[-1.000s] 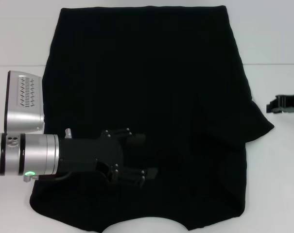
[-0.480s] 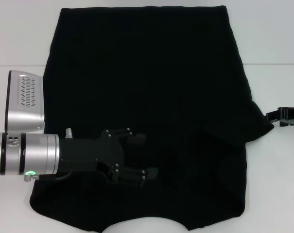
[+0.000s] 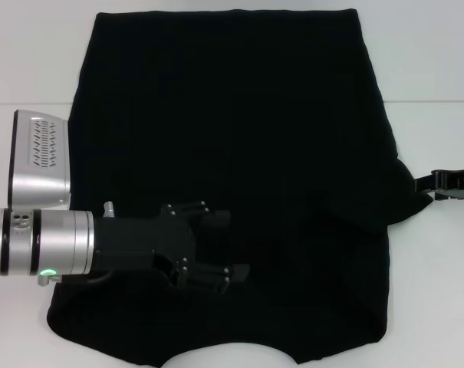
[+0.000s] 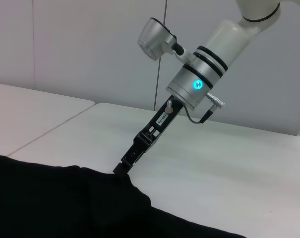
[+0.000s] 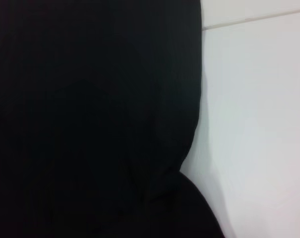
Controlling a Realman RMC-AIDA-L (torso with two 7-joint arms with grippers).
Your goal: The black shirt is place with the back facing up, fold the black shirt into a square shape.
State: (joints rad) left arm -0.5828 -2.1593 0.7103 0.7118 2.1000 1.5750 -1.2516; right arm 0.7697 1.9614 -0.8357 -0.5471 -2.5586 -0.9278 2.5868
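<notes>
The black shirt [image 3: 232,115] lies spread flat on the white table [image 3: 439,307], hem at the far side and neckline curve at the near edge. Its right sleeve [image 3: 404,201] sticks out sideways; no sleeve shows on the left. My left gripper [image 3: 225,247] hovers open over the shirt's near left part, with nothing between its fingers. My right gripper [image 3: 425,184] sits at the tip of the right sleeve, part open at the cloth edge. The left wrist view shows that gripper [image 4: 121,169] slanting down onto the shirt [image 4: 50,203]. Black cloth [image 5: 90,99] fills most of the right wrist view.
Bare white table [image 4: 229,163] lies to the right of the shirt and beyond it. A seam [image 3: 431,100] crosses the tabletop at the far side. The silver left forearm [image 3: 40,244] reaches in from the left edge.
My right gripper has moved down, from off the sleeve to its tip. The left arm and the shirt have stayed in place.
</notes>
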